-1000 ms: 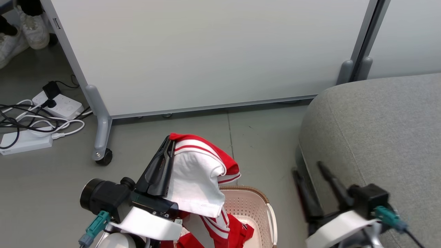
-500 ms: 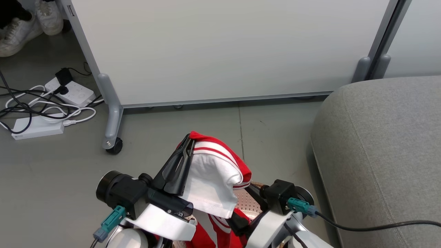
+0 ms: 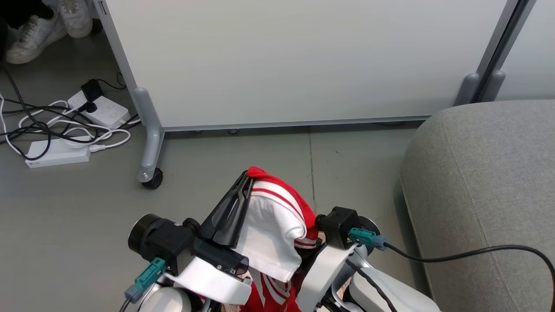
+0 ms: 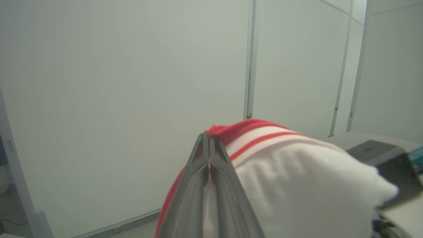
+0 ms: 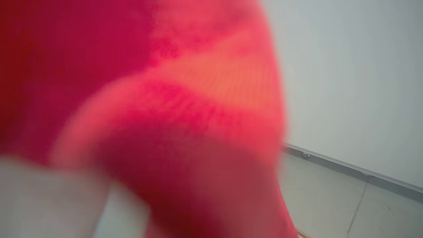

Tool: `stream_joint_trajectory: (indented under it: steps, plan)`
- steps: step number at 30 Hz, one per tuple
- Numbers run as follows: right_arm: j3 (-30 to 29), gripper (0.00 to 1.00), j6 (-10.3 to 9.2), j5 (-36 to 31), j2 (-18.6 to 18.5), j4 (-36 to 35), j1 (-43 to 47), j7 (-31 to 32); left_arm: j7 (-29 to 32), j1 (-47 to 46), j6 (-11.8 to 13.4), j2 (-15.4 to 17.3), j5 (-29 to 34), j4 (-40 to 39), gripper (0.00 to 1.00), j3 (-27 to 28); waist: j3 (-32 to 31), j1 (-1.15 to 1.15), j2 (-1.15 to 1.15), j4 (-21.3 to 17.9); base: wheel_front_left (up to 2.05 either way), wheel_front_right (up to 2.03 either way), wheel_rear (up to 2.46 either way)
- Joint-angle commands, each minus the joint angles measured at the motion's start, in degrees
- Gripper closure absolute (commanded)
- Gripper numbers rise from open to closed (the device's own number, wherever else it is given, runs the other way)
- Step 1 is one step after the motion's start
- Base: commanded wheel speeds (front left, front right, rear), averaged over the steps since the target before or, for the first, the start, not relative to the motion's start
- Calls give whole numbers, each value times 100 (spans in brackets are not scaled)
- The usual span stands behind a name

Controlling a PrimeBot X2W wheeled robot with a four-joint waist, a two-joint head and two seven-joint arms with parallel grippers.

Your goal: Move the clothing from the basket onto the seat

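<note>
Pinching clothing (image 3: pixel 271 225) at striped hem w/ L gripper (image 3: pixel 246 180), clenched tight and raised above basket (image 5: pixel 301 233), prob. so cloth hangs free for carry to seat (image 3: pixel 485 195), well apart on R, nothing on it yet. Reaching under the drape w/ R gripper (image 3: pixel 337 225), fingers hidden, closed, prob. on lower fabric to stop trailing; can't confirm. Counting: 1 garment bundle, 2 grippers, 1 seat, 2 pwr strips (image 3: pixel 56 157), 2 shoes (image 3: pixel 32 38).
</note>
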Motion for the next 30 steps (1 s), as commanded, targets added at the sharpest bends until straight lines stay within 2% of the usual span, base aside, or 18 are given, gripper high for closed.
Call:
stream_joint_trajectory:
  steps: [1,2,4,5,11,15,25,30]
  plan:
    - [20,100,11,77,-27,33,-95,-56,24,-99,29,39,21,27,100,7,1,0,0,-13,0,0,0]
    - [25,100,11,105,-27,50,-115,-78,38,-94,51,40,28,30,96,17,1,0,0,-25,0,0,0]
    - [-17,100,11,162,-28,79,-133,-99,48,-78,92,47,24,42,38,30,1,0,0,-52,0,0,0]
    - [-56,100,11,159,-28,98,-148,-95,44,-76,136,55,54,37,0,49,3,0,0,-65,0,0,0]
    - [-661,100,11,-13,-26,171,-116,-127,53,-111,176,104,145,-72,0,0,8,0,0,-166,0,0,0]
    - [-1042,100,11,-182,-39,203,-14,-126,173,-66,87,194,210,-116,0,-148,6,0,0,-241,0,0,0]
    - [-2040,100,11,-619,-252,457,273,-51,587,198,-325,426,284,67,0,-816,9,0,0,-539,0,0,0]
    - [-2398,100,11,-805,-325,428,469,35,621,248,-419,458,214,227,0,-987,10,0,0,-755,0,0,0]
